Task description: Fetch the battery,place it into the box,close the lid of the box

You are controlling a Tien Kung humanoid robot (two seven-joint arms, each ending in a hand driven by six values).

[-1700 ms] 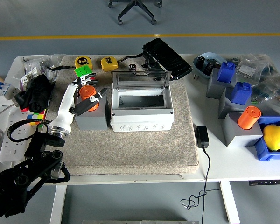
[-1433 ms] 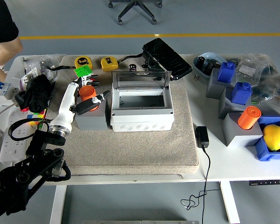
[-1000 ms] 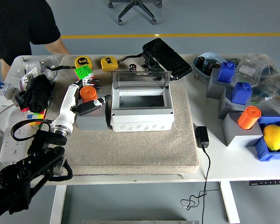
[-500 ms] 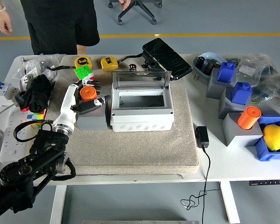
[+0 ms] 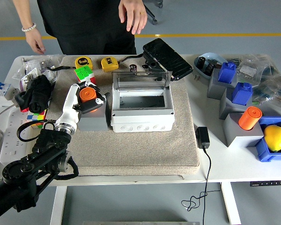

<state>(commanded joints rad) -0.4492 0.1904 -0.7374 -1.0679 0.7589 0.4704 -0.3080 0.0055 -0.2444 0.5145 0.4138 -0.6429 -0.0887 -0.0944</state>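
Note:
An orange cylindrical battery (image 5: pixel 87 96) stands in a grey holder block (image 5: pixel 92 122) on the beige mat, left of the box. My left hand (image 5: pixel 90 98) reaches in from the lower left on a white forearm, its black fingers curled around the battery. The white box (image 5: pixel 142 108) sits mid-mat with its inside bare and its clear lid (image 5: pixel 141 80) standing upright at the back. A second orange battery (image 5: pixel 250 117) stands in a grey block at the right. My right arm is out of view.
A person in black stands at the far side, one hand (image 5: pixel 133 14) hanging above the table's back edge, the other (image 5: pixel 35 43) at the far left. Tape measures (image 5: pixel 84 62), a black case (image 5: pixel 167 58), blue blocks (image 5: pixel 228 72), a lemon (image 5: pixel 275 137) and a power adapter (image 5: pixel 202 137) surround the mat.
My left hand has closed its fingers in around the orange battery. The person has walked in from the left along the far side and now stands behind the table's left half.

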